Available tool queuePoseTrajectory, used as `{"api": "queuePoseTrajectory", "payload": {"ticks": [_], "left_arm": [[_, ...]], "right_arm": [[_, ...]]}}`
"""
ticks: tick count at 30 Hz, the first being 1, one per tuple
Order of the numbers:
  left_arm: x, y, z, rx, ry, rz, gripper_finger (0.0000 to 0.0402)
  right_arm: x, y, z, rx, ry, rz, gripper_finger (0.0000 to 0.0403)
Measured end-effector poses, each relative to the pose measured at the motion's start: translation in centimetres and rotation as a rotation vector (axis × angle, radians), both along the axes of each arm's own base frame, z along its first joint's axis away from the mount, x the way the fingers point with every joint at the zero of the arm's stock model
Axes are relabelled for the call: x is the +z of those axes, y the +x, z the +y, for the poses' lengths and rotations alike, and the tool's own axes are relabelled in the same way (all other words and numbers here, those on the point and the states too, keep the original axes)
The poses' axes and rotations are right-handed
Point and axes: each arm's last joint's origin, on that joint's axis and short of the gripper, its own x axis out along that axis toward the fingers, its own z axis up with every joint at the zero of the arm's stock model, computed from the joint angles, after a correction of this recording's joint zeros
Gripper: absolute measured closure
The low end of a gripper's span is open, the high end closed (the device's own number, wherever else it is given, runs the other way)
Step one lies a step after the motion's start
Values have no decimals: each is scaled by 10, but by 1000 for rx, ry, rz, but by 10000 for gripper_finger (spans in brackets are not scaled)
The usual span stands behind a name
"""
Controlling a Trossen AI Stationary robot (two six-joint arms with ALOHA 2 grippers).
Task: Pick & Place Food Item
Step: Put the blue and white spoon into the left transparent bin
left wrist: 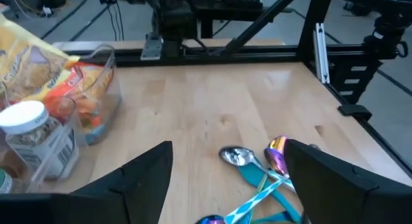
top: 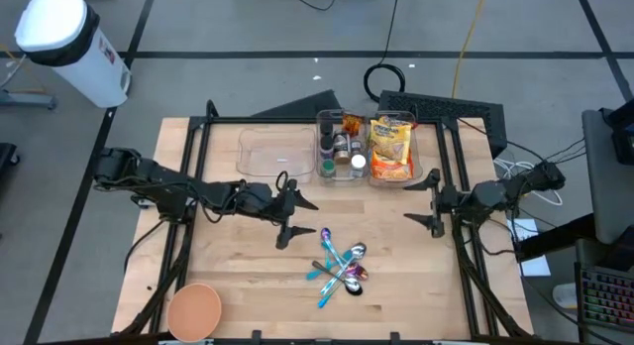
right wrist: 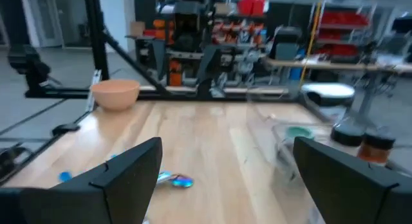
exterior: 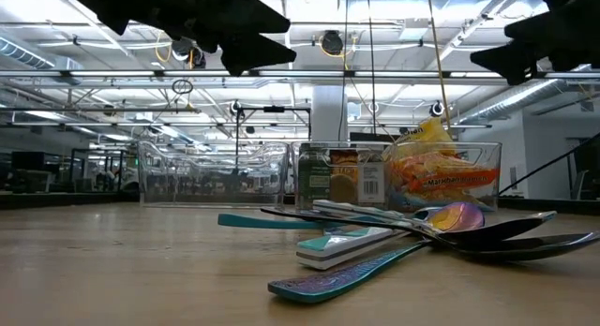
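Right now the left gripper [top: 293, 218] is hanging above the table [top: 238, 276] with jaws spread and empty, and the right gripper [top: 428, 202] is doing likewise opposite, seemingly poised to choose something. The food, an orange snack bag [top: 390, 148] and spice jars [top: 339, 145], is sitting upright in clear bins [top: 377, 176] at the far edge, presumably for easy reach, while spoons [top: 340, 267] are lying heaped between the arms.

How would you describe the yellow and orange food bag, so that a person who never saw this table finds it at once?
Look at the far edge of the wooden table, where clear plastic bins stand in a row. The food bag stands in the rightmost bin. Its neighbour bin holds small spice jars; only this one holds a crinkled yellow and orange bag.
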Motion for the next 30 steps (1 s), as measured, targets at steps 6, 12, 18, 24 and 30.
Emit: {"api": "queuePoseTrajectory", "payload": {"ticks": [6, 12, 18, 24, 30], "left_arm": [[5, 1, 1, -1, 9, -57, 124], [8, 2, 0, -7, 26, -86, 138], [8, 2, 0, -9, 33, -87, 146], [7, 2, 0, -7, 26, -82, 142], [-1, 5, -1, 2, -21, -39, 154]], "right_arm": [[-11, 2, -8, -93, -34, -28, 56], [-22, 5, -19, -166, -60, -23, 56], [-22, 5, -33, -254, -100, -16, 55], [-24, 4, -44, -282, -93, 3, 55], [-24, 2, -50, -347, -62, 3, 55]]}}
